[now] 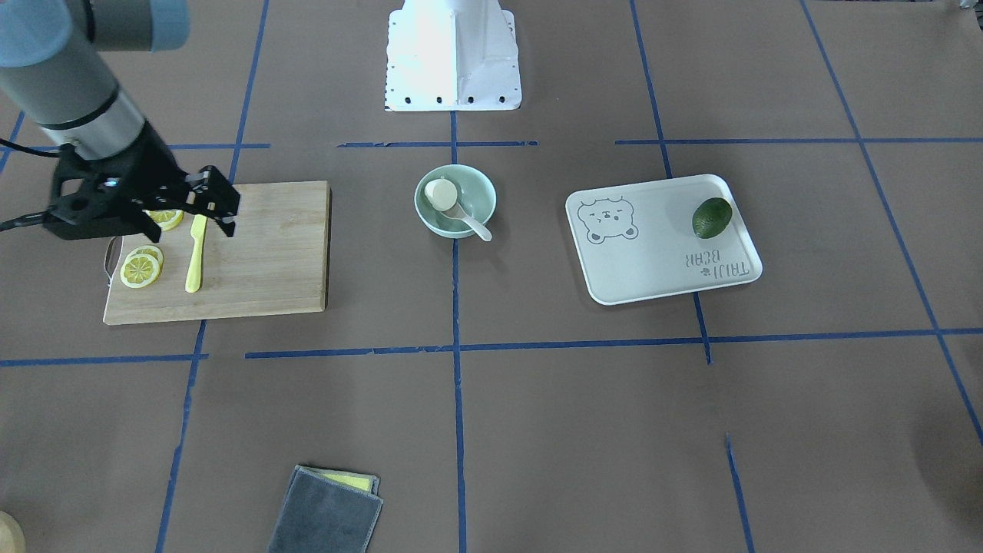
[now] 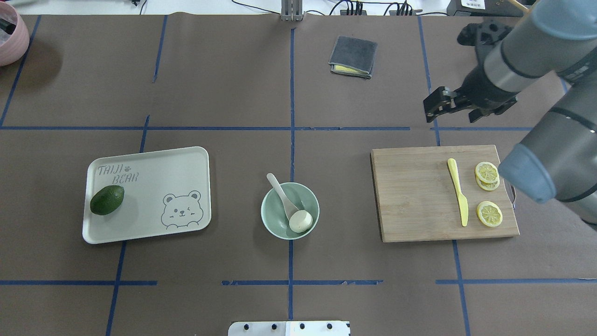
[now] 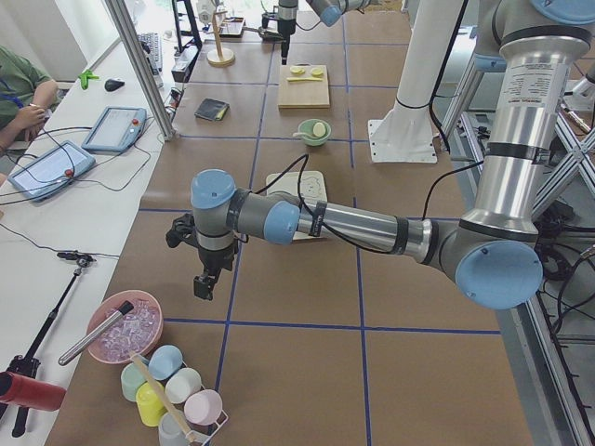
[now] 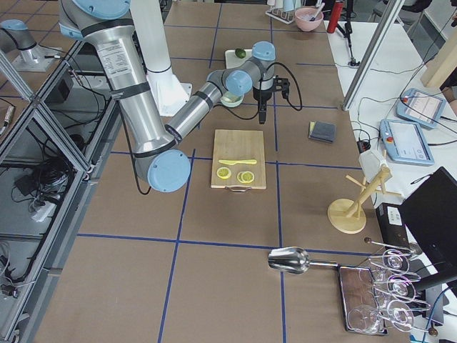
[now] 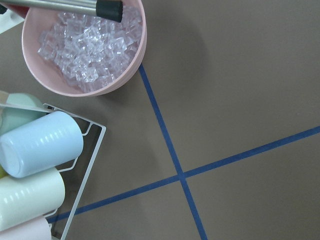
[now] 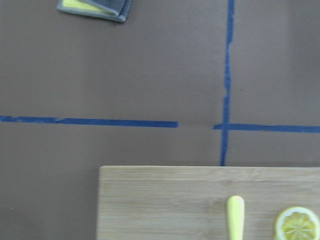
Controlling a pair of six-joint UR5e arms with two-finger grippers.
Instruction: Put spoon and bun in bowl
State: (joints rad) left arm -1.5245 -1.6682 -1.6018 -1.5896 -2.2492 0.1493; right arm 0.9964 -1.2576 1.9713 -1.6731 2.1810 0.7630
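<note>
spoon (image 2: 281, 195) and bun (image 2: 301, 221) both lie in the bowl (image 2: 273, 223) at the table's middle. the bun rests against the spoon's scoop and the handle leans out over the rim, so the task looks done.

the bun should be light and soft, likely to dent, so any regrasp wants a gentle pinch across its domed sides. the spoon looks stiff and smooth, probably slippery — best taken on the thick handle where it clears the rim.

the front-facing view shows the bun's flat beige underside, which the overhead view hides. the right gripper (image 1: 215, 201) hangs by the cutting board (image 6: 160, 200) carrying nothing, and its jaws are apart. its wrist view adds the yellow knife (image 6: 235, 217) tip and a lemon slice (image 6: 298, 225).

the left gripper (image 3: 203, 286) shows only in the side view — it is open. it is well away, near the pink bowl of ice (image 5: 127, 75).
</note>
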